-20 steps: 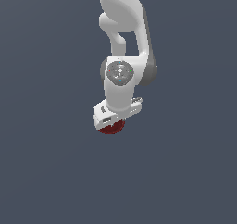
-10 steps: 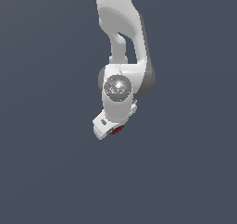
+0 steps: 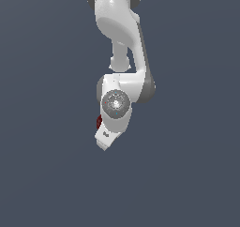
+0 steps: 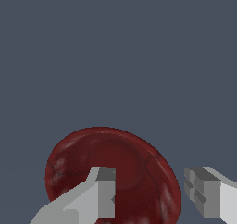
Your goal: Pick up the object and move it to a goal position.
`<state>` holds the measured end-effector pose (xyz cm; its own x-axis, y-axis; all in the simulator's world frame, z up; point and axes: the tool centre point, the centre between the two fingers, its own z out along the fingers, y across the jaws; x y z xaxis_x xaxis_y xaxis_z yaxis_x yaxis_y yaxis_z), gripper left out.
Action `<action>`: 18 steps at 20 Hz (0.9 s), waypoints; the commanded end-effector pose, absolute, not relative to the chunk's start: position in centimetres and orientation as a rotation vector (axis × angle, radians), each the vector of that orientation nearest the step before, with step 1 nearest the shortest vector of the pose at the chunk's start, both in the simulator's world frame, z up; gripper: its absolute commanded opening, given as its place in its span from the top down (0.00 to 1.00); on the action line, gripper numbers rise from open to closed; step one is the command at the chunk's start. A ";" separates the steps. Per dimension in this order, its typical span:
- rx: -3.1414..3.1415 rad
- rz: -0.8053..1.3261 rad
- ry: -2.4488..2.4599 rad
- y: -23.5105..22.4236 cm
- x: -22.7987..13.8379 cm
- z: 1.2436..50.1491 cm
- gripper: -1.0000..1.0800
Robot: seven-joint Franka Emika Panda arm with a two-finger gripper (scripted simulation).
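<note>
In the wrist view the dark red object [image 4: 111, 172] is seen lying between the two grey fingers [image 4: 104, 195] of the gripper [image 4: 152, 197], one finger overlapping its face and the other standing just beside its edge; the fingers are open and the object is not yet held. In the exterior view only a sliver of the object [image 3: 99, 122] is shown, at the exterior view's left edge of the white hand, the gripper [image 3: 104, 144] being tilted down toward the exterior view's left. Compared with a second ago, when the hand was pointed downward and the object was visible beneath it, the wrist has been rotated and the object has stayed where it was, now largely hidden by the hand. The grasp is thus judged to be not yet made, the open gripper still being moved into place over the object; no goal marker is seen.
</note>
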<state>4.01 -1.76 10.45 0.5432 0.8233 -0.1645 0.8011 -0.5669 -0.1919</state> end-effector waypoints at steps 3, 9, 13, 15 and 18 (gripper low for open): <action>-2.559 0.392 -1.547 -2.2 4.2 9.6 0.38; -2.394 0.423 -1.705 -2.9 4.4 8.5 0.38; -2.278 0.437 -1.799 -3.5 4.4 7.8 0.38; -2.221 0.442 -1.841 -3.7 4.4 7.4 0.38; -2.145 0.446 -1.893 -4.1 4.4 7.0 0.38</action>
<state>4.44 -3.92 7.19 0.1420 0.9868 -0.0777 0.9159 -0.1607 -0.3677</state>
